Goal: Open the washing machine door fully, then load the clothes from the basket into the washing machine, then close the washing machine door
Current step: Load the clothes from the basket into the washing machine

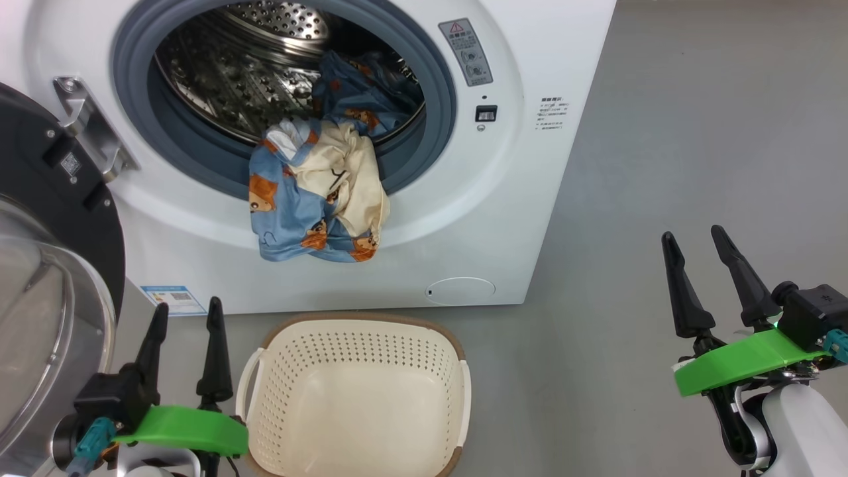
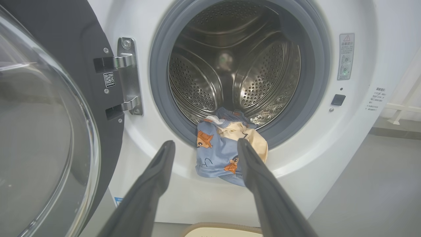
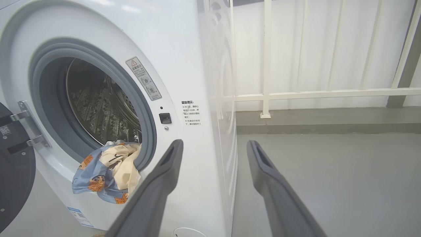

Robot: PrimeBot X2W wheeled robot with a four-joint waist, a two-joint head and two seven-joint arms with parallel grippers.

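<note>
One washing machine [image 1: 530,199], one door [image 1: 40,152], one basket [image 1: 358,351], one clothes heap [image 1: 298,199], two grippers [image 1: 187,305] [image 1: 692,234].

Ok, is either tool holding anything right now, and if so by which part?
Nothing is held. The left tool and the right tool both stand open and empty, apart from the clothes, which hang out of the washing machine.

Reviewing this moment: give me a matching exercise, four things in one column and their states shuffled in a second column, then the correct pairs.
Things:
1. basket
2. clothes
3. washing machine door
4. right gripper

States:
A. standing open at the left
B. jaws apart, holding nothing
C. empty
D. partly inside, partly hanging out of the washing machine

Pairs: 1-C, 2-D, 3-A, 4-B
</note>
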